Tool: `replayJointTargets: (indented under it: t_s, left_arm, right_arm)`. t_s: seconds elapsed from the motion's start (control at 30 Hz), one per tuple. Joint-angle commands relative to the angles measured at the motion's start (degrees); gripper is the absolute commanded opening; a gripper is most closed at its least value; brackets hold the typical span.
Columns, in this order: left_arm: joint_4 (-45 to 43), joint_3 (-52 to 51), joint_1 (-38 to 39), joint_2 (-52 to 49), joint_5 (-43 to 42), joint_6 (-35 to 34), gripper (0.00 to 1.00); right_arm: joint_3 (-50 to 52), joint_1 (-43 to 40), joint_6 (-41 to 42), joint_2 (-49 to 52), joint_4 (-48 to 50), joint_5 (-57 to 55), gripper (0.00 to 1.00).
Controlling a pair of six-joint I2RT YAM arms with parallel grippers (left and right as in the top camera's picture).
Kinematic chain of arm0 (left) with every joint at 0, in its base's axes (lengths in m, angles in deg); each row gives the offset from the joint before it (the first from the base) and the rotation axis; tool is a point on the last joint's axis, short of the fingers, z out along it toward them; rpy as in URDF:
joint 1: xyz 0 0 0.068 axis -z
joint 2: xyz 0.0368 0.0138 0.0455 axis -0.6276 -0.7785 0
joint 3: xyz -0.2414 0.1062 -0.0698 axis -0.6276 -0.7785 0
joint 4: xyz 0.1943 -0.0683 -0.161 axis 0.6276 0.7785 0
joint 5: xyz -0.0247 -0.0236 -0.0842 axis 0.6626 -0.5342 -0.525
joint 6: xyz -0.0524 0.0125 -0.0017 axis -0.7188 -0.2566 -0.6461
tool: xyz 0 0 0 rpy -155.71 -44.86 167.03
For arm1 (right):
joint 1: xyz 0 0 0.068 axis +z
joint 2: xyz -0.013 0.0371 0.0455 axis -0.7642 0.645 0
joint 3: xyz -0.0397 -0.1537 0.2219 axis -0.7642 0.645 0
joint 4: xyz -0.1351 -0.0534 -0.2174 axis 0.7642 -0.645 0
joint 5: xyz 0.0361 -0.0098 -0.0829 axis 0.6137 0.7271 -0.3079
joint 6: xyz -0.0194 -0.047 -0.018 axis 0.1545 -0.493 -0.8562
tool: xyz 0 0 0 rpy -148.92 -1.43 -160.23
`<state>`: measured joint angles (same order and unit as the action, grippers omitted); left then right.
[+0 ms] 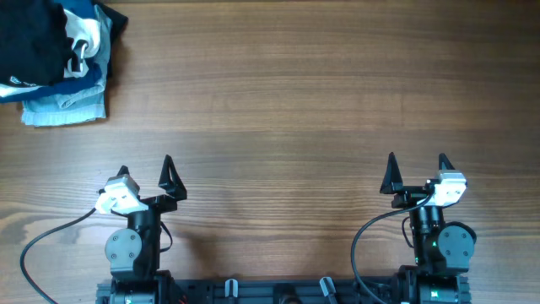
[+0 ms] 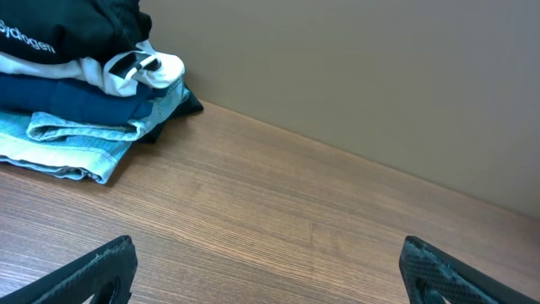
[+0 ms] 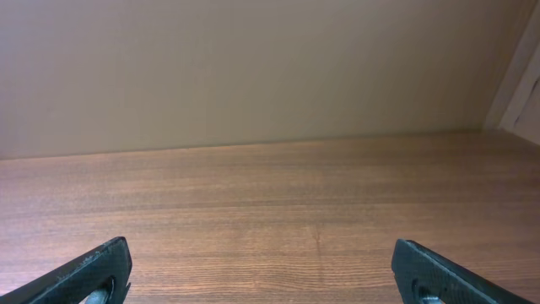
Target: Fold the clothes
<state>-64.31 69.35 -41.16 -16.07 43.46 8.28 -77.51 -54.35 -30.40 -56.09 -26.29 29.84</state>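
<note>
The clothes (image 1: 32, 38), a crumpled black garment, lie on top of a pile at the table's far left corner; in the left wrist view the clothes (image 2: 80, 21) show at the upper left. My left gripper (image 1: 146, 165) hovers near the front edge, well short of the pile, open with only bare wood between its fingers (image 2: 268, 245). My right gripper (image 1: 417, 157) is at the front right, open and empty (image 3: 260, 245), far from the pile.
Under the black fabric sit a white garment (image 2: 148, 72), a dark blue one (image 2: 76, 97) and a light blue one (image 1: 63, 110). The wooden table (image 1: 295, 93) ends at a beige wall (image 3: 253, 67) beyond.
</note>
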Motion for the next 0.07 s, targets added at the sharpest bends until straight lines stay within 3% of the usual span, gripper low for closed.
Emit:
replayJointTargets:
  t_s: [0.0,0.03]
  left_arm:
    - [0.1,-0.3,-0.3,0.6,-0.9,0.1,1.0]
    - [0.1,-0.3,-0.3,0.6,-0.9,0.1,1.0]
  right_arm:
    - [0.2,0.3,0.7,-0.3,0.1,-0.8,1.0]
    - [0.2,0.3,0.7,-0.3,0.1,-0.8,1.0]
